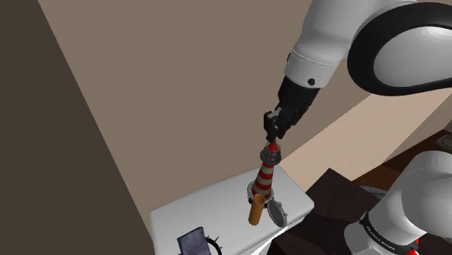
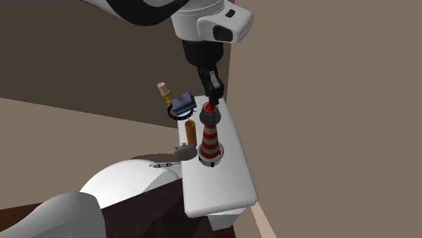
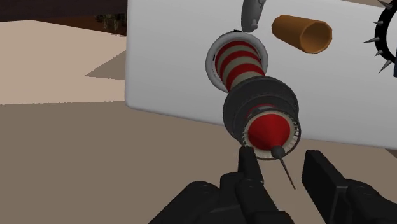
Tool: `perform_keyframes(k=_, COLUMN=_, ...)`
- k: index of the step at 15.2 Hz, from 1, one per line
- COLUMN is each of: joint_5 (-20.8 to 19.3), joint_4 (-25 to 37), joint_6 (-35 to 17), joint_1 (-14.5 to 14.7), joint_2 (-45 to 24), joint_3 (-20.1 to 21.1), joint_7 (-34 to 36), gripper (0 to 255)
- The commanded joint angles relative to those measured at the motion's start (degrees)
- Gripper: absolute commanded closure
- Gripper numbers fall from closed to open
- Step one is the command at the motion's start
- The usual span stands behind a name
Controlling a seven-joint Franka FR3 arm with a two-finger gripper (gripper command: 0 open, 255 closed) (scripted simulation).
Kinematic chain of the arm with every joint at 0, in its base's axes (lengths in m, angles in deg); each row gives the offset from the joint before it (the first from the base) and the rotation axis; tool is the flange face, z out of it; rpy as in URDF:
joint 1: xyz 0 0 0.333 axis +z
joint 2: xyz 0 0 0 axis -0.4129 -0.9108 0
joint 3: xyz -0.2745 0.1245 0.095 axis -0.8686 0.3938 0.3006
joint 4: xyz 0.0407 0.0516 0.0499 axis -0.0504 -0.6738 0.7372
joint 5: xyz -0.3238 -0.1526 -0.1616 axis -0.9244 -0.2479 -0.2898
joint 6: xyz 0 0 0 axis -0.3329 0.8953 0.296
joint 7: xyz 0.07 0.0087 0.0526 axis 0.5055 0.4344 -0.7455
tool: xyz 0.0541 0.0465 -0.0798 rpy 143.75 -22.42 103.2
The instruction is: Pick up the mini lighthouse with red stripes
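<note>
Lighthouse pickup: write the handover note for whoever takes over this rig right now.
Hand: open, empty, just above the red-and-white striped lighthouse. In the wrist view its spire sits between the fingers and is not gripped.
The lighthouse stands upright on the white tabletop, with an orange-brown tube beside it.
Done: hand lined up over it.
Left: lower, close on the top, lift.
</note>
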Motion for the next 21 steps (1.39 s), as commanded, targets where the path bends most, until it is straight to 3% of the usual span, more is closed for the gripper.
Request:
perform_keyframes(k=1, joint_5=0.0, joint_4=-0.1, joint_6=-0.1, joint_1=0.0, joint_2=0.0, joint_3=0.0, joint_7=0.0, gripper=255)
perform_keyframes(k=8, joint_5=0.1, joint_4=-0.2, joint_6=-0.1, joint_1=0.1, joint_2=0.1, joint_3=0.1, joint_7=0.1, gripper=255)
perform_keyframes(k=21, joint_5=-1.7, joint_4=10.8, joint_6=9.2, joint_1=-0.9, joint_2=-1.5, joint_3=-1.5, joint_7=0.6, gripper=255)
